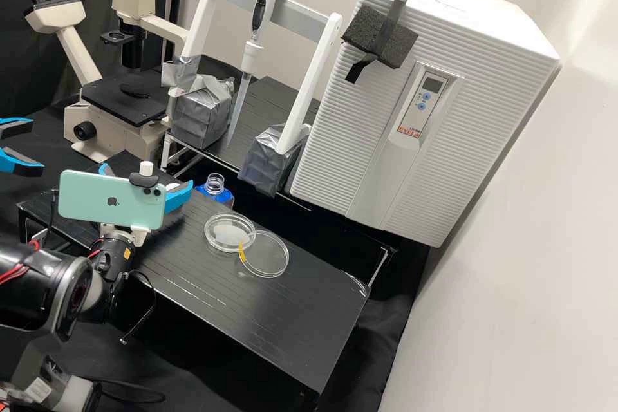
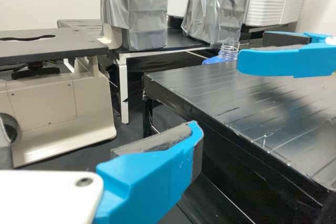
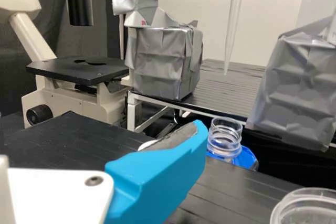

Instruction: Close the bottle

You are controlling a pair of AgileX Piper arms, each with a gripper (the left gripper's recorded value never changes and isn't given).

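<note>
The open bottle (image 1: 216,184) is clear with a blue label and a bare threaded neck. It stands at the far edge of the black platform (image 1: 290,309) and also shows as a bottle (image 3: 224,141) in the right wrist view and a bottle (image 2: 229,51) in the left wrist view. My right gripper (image 1: 179,196), on the arm carrying a mint phone, hovers just left of the bottle, a short gap away. A small white bit shows beside it; I cannot tell what it is. My left gripper (image 1: 35,147) hangs open at the far left, beyond the platform, holding nothing.
Two clear petri dishes (image 1: 229,232) lie overlapping mid-platform. A microscope (image 1: 109,96) stands back left. A pipette stand (image 1: 257,58) with taped feet stands behind the bottle. A large white ribbed box (image 1: 425,96) fills the right.
</note>
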